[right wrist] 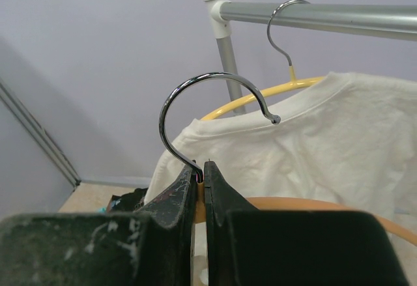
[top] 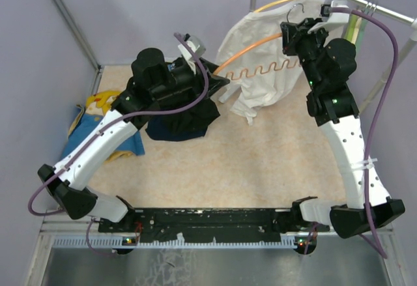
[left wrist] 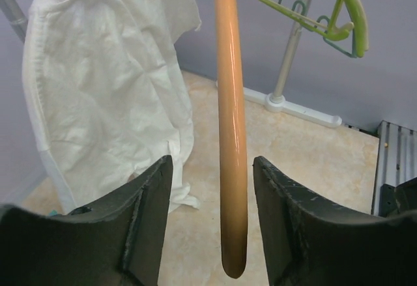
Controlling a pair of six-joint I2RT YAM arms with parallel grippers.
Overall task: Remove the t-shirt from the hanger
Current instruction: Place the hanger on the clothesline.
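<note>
My right gripper point(top: 294, 30) point(right wrist: 201, 169) is shut on the neck of an orange hanger point(top: 251, 53) point(right wrist: 313, 204), just below its chrome hook point(right wrist: 215, 75), holding it off the rail. The hanger's arms are bare. Its near arm point(left wrist: 231, 136) runs between the fingers of my left gripper point(top: 220, 81) point(left wrist: 212, 161), which is open with a gap on each side. Behind it a white t-shirt point(top: 251, 94) point(left wrist: 104, 90) point(right wrist: 339, 143) hangs on a yellow hanger point(top: 277, 2) point(right wrist: 260, 100) hooked over the rail. A dark garment point(top: 179, 126) lies crumpled on the table under my left arm.
A grey clothes rail point(top: 352, 2) point(right wrist: 326, 17) crosses the back right, its white foot point(left wrist: 300, 107) on the table. A green hanger point(left wrist: 345, 12) hangs there too. Blue and yellow cloth point(top: 98, 113) lies at the table's left edge. Purple walls close in the back and sides.
</note>
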